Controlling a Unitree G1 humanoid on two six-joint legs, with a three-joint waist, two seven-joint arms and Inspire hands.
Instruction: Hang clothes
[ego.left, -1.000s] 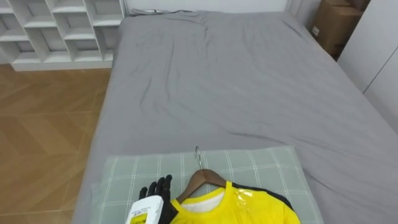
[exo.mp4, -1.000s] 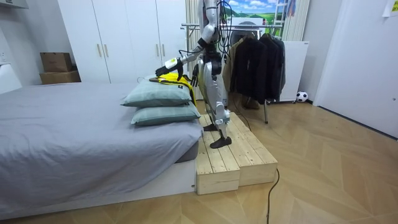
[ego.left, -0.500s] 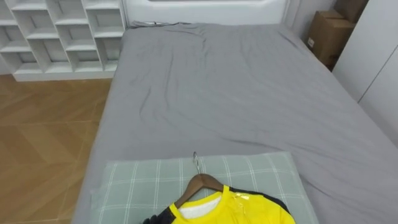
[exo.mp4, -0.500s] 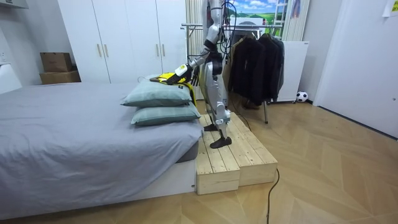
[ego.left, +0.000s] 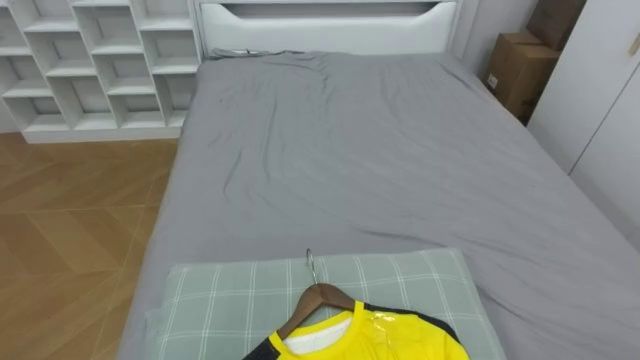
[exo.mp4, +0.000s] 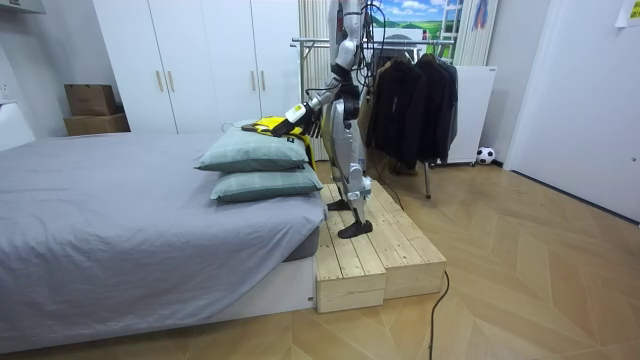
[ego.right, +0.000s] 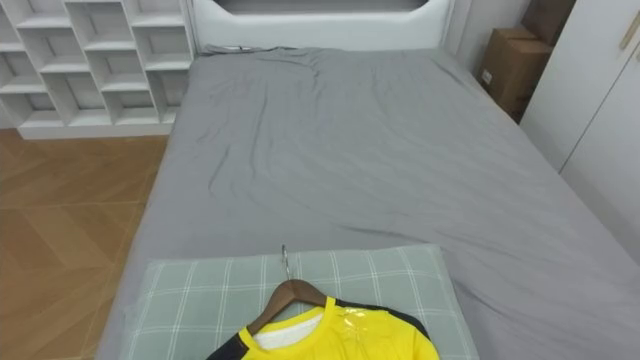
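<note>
The robot is slim and silver-grey with darker joints and black feet, dark cables and straps rising from its shoulders, a dark cable trailing over the floor, and seemingly a dark left hand (exo.mp4: 296, 112) with a pale tag.

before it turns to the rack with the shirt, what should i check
1. Shirt on hanger: ok, the collar sits over it.
2. Hook free: ok, it lies bare on the pillow.
3. Left hand holding the shirt: cannot tell.
4. Free space on rack: cannot tell, dark coats hang there.
5. Footing: ok, both feet are on the platform.
</note>
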